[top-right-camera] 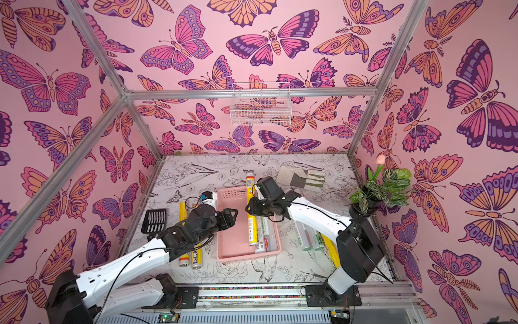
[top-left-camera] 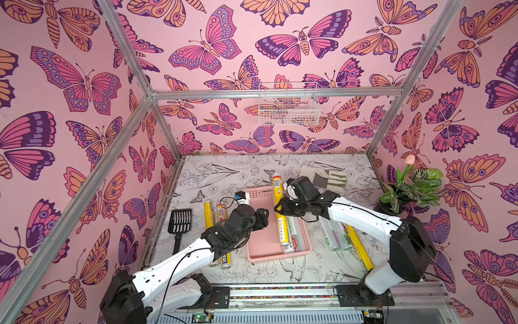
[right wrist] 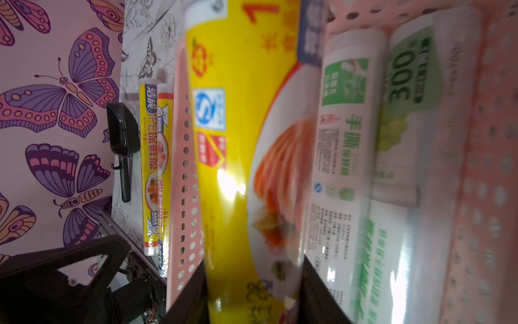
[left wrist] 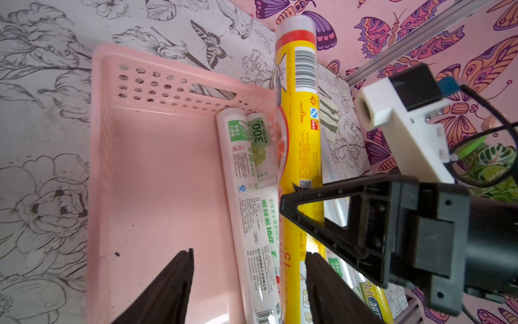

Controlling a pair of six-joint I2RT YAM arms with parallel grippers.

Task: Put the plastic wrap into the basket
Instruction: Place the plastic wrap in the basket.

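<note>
nearest the camera, the left arm [top-left-camera: 168,269] and right arm [top-left-camera: 361,218] reach from the near rail [top-left-camera: 280,294] over the flower-printed bench [top-left-camera: 224,171]. the right hand [top-left-camera: 280,209] is clamped across a yellow roll [top-left-camera: 282,228] of plastic wrap; the right wrist view shows it pinched between both fingers [right wrist: 190,297]. that roll lies lengthways along the right part of the pink basket [top-left-camera: 276,256], its near end inside, its far end sticking out past the far rim. just right of it, inside the basket by the right wall, two white rolls [top-left-camera: 293,232] with green print lie side by side. the left hand [top-left-camera: 263,218] hovers over the basket's bare left half, jaws partly apart with nothing between them. left of the basket two yellow rolls [top-left-camera: 208,211] lie on the bench, partly under the left arm. right of it lie two clear rolls [top-left-camera: 330,234] and a lone yellow roll [top-left-camera: 360,246], partly under the right arm. a black scoop [top-left-camera: 179,221] lies at the left, a glove [top-left-camera: 322,178] beyond the basket to the right, a potted plant [top-left-camera: 412,188] at the right edge.
</note>
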